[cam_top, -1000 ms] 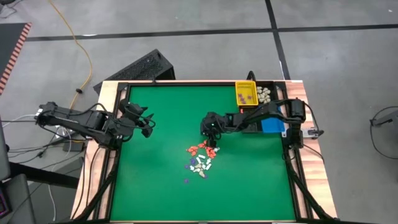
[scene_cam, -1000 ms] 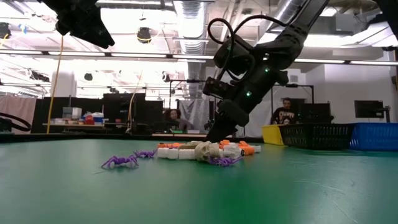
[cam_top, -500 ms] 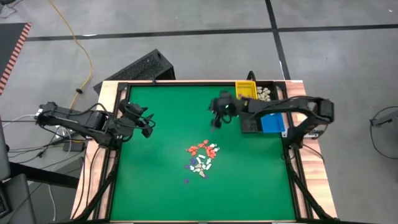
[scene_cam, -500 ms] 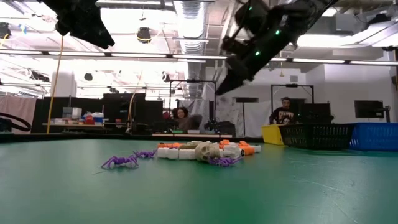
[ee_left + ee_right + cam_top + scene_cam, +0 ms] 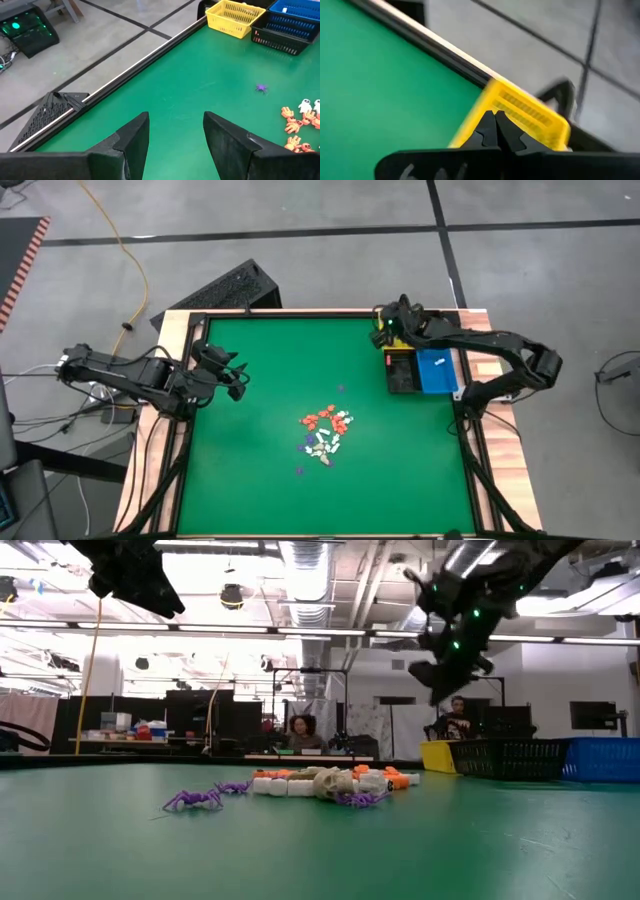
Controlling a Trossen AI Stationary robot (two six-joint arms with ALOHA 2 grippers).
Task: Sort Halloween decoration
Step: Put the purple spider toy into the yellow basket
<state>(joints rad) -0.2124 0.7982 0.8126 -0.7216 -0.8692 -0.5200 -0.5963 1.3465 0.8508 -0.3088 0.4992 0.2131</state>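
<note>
The trinkets lie in a small heap (image 5: 325, 432) of cream-white, orange-red and purple pieces at mid-table, also seen in the low view (image 5: 320, 783). One purple trinket (image 5: 340, 389) (image 5: 261, 88) rests alone, on the far side of the heap. My right gripper (image 5: 385, 330) (image 5: 440, 680) hangs raised over the yellow bin (image 5: 520, 110) at the far right. It is shut (image 5: 495, 120), and nothing shows between its fingertips. My left gripper (image 5: 240, 380) (image 5: 175, 130) is open, up in the air near the table's left edge.
A black bin (image 5: 402, 372) and a blue bin (image 5: 437, 372) stand side by side just nearer than the yellow bin, along the table's right edge. Cream-white pieces lie in a black bin at the far right corner (image 5: 426, 330). People sit in the room beyond (image 5: 300, 730).
My right gripper has risen from the far edge of the heap and swung toward the table's far right corner, ending above the yellow bin. The heap has stayed in place.
</note>
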